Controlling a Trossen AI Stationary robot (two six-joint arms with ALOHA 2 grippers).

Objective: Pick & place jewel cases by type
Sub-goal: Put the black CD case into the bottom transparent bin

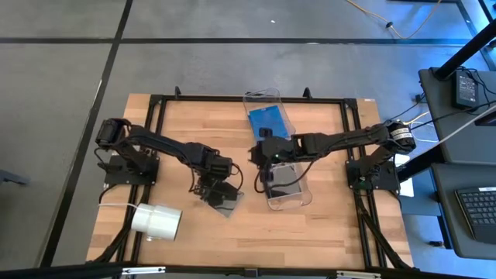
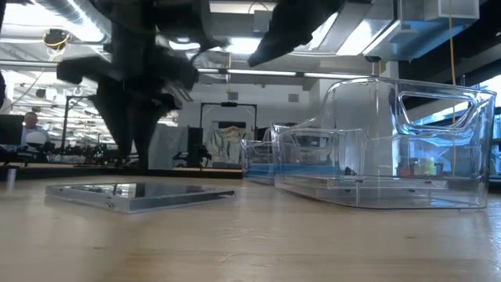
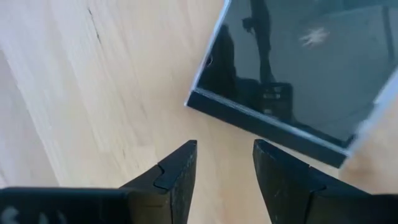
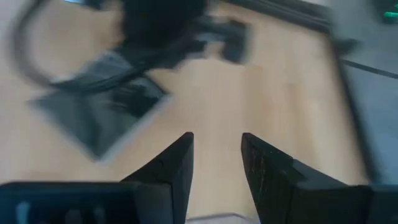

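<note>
A dark jewel case (image 1: 225,204) lies flat on the wooden table (image 1: 325,232); it also shows in the left wrist view (image 3: 292,68) and the low view (image 2: 141,193). My left gripper (image 1: 212,186) hangs just above the table beside the case's edge, pointing down, open (image 3: 224,158) with nothing between its fingers. Blue jewel cases (image 1: 268,121) lie in the far clear bin (image 1: 263,96). Dark cases (image 1: 285,183) lie in the near clear bin (image 1: 298,200). My right gripper (image 1: 263,153) hovers over the bins, open (image 4: 216,149) and empty.
A white cylindrical roll (image 1: 156,221) lies on its side near the table's front left corner. The two clear bins (image 2: 391,145) stand one behind the other at the table's middle. Bare wood stretches along the front edge and on the far left.
</note>
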